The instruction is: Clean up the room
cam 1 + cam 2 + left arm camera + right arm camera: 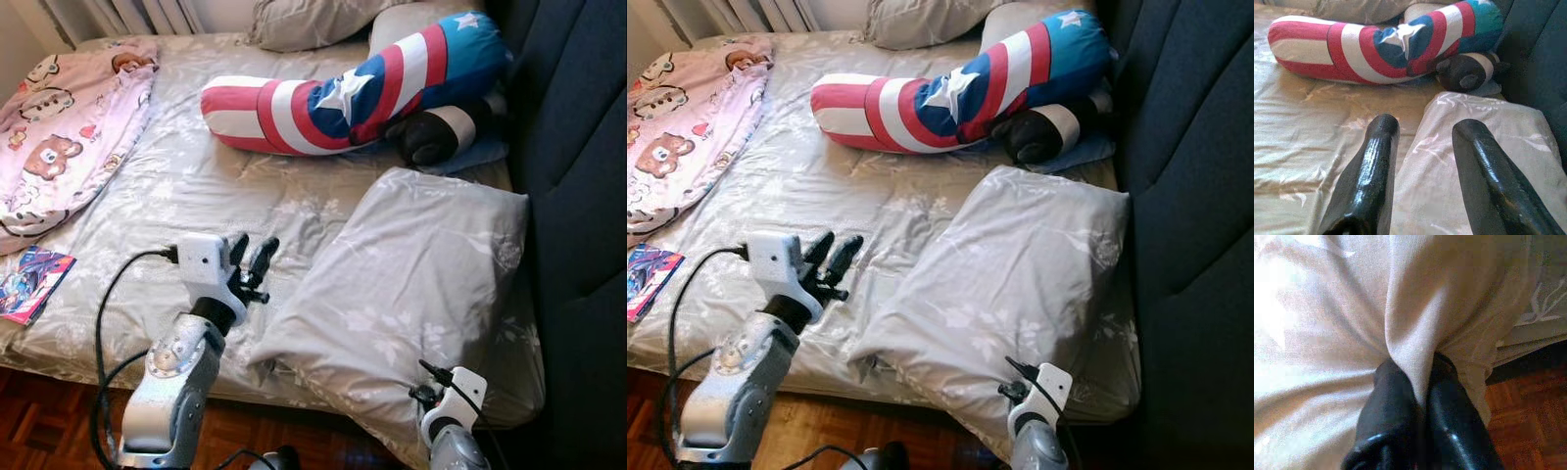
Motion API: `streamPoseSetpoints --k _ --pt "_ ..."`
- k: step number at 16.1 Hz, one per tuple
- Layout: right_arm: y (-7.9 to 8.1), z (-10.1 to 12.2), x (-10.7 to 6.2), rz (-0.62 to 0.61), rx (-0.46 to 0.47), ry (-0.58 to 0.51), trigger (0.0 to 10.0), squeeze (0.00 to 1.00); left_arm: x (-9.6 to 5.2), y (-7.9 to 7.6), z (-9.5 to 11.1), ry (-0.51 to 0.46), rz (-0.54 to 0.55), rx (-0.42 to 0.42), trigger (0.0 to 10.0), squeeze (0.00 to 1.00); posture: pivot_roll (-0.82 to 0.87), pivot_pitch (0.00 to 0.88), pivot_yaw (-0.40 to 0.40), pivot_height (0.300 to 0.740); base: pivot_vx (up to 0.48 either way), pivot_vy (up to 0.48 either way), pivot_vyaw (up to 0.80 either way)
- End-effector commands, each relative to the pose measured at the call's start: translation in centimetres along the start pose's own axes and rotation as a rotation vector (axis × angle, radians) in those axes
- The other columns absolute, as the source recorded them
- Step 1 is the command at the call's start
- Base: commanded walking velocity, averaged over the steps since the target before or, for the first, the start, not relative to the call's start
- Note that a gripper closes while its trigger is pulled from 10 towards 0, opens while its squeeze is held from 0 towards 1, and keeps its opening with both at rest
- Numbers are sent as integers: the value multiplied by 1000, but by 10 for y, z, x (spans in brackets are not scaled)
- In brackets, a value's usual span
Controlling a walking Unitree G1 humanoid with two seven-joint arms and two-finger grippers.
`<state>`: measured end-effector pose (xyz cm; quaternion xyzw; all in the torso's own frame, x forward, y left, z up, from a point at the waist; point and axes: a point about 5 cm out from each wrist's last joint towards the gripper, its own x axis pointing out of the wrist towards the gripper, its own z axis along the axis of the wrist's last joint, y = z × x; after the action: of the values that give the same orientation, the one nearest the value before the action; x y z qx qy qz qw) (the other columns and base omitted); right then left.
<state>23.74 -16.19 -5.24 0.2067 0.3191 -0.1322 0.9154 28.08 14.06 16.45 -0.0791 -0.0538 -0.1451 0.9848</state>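
A: What is seen of the room and the surface?

B: A bed (196,186) covered by a grey leaf-patterned sheet is seen, with a dark upholstered headboard (578,147) along the robot's right and a reddish parquet floor (39,421) below the near edge. A pink bear-print blanket (59,137) is spread at the far left, and a colourful booklet (29,282) lies just below it near the bed's edge. A long red, white and blue bolster with a star (343,93) is laid across the far part, with a dark plush toy (436,132) touching its right end. Another grey pillow (304,22) is seen at the top.

A: Where is the pillow relative to the tools?

B: The large grey pillow (411,294) lies at the near right, beside the headboard, overhanging the bed's edge. The right tool (1420,396) is closed upon a fold of its cover at the near edge. The left tool (253,262) is held above the sheet just left of the pillow, apart from it, its fingers (1376,161) spread moderately and holding nothing.
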Motion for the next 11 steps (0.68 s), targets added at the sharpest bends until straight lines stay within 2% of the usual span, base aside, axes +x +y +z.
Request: streamPoseSetpoints --k 1,5,6,8,10,11 --pt "-8 -4 -1 -26 6 20 0 0 1 3 -4 6 16 19 10000 0 148 182 77 740 0 0 0" --pt "-37 19 0 -79 -26 -56 0 0 10 4 -11 0 28 7 10000 0 95 139 55 740 0 0 0" --pt "-51 29 -2 -103 -61 -99 0 0 11 2 -19 9 21 18 10000 0 71 119 48 740 0 0 0" --pt "-60 33 -4 -117 -70 -117 0 0 13 0 -25 17 16 12 10000 0 54 108 43 740 0 0 0" --pt "-91 49 -12 -212 -89 -208 0 0 18 -4 -32 14 8 -1 10000 0 34 76 39 740 0 0 0" --pt "-94 52 -13 -225 -94 -220 0 0 19 -3 -33 14 7 -1 10000 0 28 67 39 740 0 0 0"
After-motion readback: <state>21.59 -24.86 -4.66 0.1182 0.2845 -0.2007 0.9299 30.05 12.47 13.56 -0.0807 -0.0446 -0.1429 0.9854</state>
